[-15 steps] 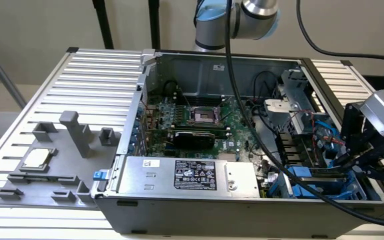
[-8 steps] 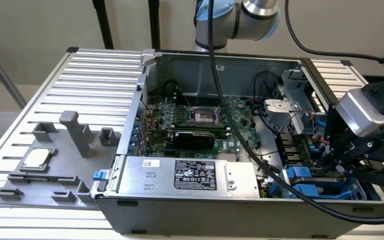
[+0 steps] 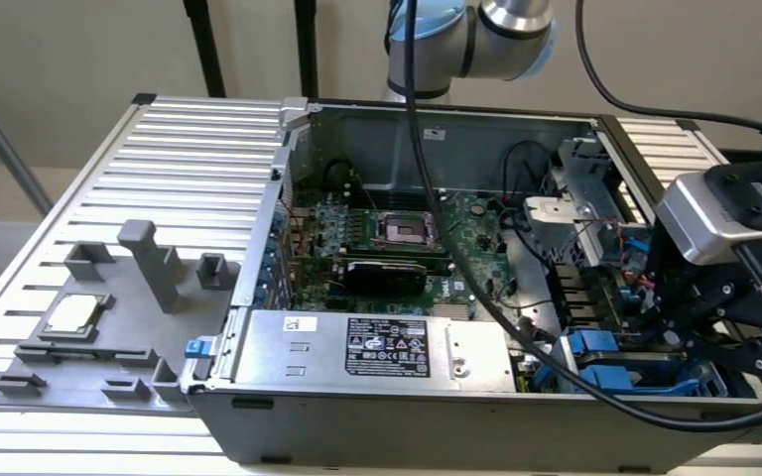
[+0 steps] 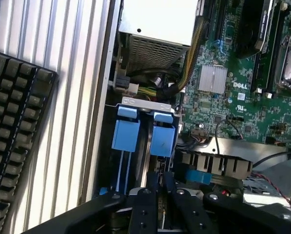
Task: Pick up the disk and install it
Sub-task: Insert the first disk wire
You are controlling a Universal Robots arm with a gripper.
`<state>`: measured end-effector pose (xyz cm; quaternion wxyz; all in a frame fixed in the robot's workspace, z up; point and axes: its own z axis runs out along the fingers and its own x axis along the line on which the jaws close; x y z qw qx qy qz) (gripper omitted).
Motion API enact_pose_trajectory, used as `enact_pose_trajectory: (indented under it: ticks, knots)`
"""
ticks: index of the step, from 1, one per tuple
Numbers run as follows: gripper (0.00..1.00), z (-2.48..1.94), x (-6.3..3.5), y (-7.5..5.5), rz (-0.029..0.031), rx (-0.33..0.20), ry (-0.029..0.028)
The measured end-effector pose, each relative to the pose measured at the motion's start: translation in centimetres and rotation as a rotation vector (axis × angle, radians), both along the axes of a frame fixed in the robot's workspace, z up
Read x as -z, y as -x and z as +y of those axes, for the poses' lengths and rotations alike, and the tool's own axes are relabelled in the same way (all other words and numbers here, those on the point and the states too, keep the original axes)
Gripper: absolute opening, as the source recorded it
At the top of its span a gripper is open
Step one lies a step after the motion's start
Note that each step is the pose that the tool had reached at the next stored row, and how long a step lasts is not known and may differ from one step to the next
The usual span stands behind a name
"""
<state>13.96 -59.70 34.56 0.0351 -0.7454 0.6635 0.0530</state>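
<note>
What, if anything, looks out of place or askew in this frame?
One thing: a thick black cable droops from above across the open computer case, over the motherboard, where it could snag. The claw hangs over the blue carriers, which sit straight. Nothing looks spilled or damaged.

The arm (image 3: 480, 40) stands behind the computer case (image 3: 487, 431), its upper joint above the case's back wall. The black gripper (image 3: 679, 332) hangs tilted inside the case's near corner, at the exterior view's right. Its fingers (image 4: 146, 204) stand nearly together, pinching the disk (image 4: 160, 165) edge-on.
</note>
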Motion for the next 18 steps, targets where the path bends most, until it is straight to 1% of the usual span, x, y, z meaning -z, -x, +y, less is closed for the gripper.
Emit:
enact_pose_trajectory:
  ticks: [2, 4, 5, 9, 11, 12, 15, 18]
  knots:
    - [0.17, 0.0, 0.1, 0.0, -0.0001, 0.027, 0.0019]
    - [0.17, -0.01, 0.2, 0.0, -0.0001, 0.048, 0.0069]
    - [0.17, -0.01, 0.25, 0.0, -0.0002, 0.057, 0.0115]
    - [0.17, 0.07, 0.43, -0.2, -0.0008, 0.074, 0.0353]
    - [0.17, 0.3, 0.47, -0.3, -0.0011, 0.076, 0.0452]
    - [0.17, 0.48, 0.47, -0.4, -0.0013, 0.076, 0.0485]
    - [0.17, 1.03, 0.48, -0.4, -0.0016, 0.077, 0.0569]
    - [0.17, 1.35, 0.48, -0.6, -0.0019, 0.077, 0.0638]
